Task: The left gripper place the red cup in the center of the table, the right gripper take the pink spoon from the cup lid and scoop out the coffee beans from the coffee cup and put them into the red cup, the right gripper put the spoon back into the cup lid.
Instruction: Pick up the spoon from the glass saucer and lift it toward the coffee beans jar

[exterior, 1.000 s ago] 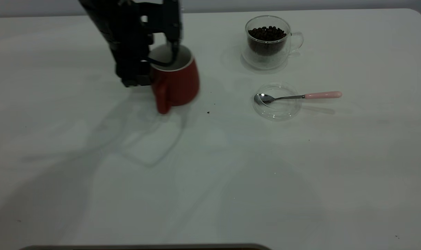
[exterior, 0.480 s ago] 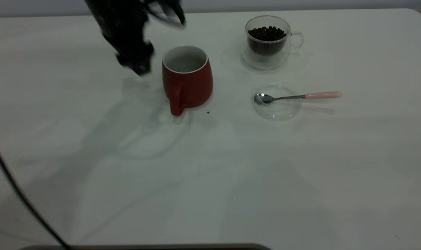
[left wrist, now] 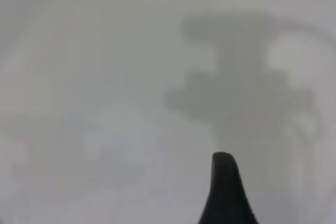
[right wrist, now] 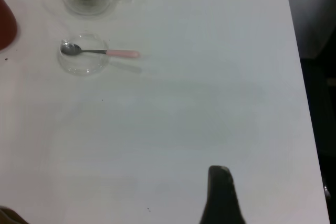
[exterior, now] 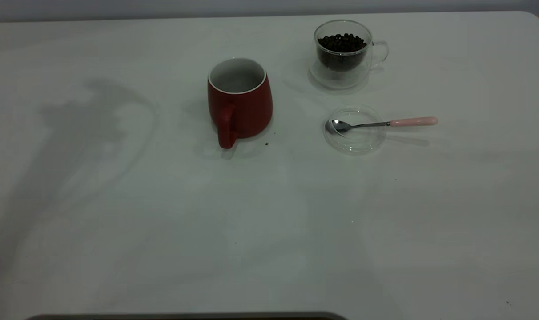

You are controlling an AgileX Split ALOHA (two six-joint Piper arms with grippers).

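Standing upright on the bench (exterior: pixel 118 200), the red cup (exterior: pixel 239 102) is ungrasped; pink spoon (exterior: pixel 376 124) rests across the cup lid (exterior: pixel 355 138); both grippers are wide open.

I am seeing the red cup (exterior: pixel 239 101) standing upright, upper middle of the frame. The coffee cup (exterior: pixel 343 52) is holding beans (exterior: pixel 342 43), upper right. The pink spoon (exterior: pixel 380 123) is lying on the cup lid (exterior: pixel 354 130).

I count one red cup (exterior: pixel 239 103) on the table (exterior: pixel 269 231). One coffee cup (exterior: pixel 344 53) stands toward the far edge, holding one heap of coffee beans (exterior: pixel 342 43), too many to count singly. There is one cup lid (exterior: pixel 354 131) and one pink spoon (exterior: pixel 380 124).
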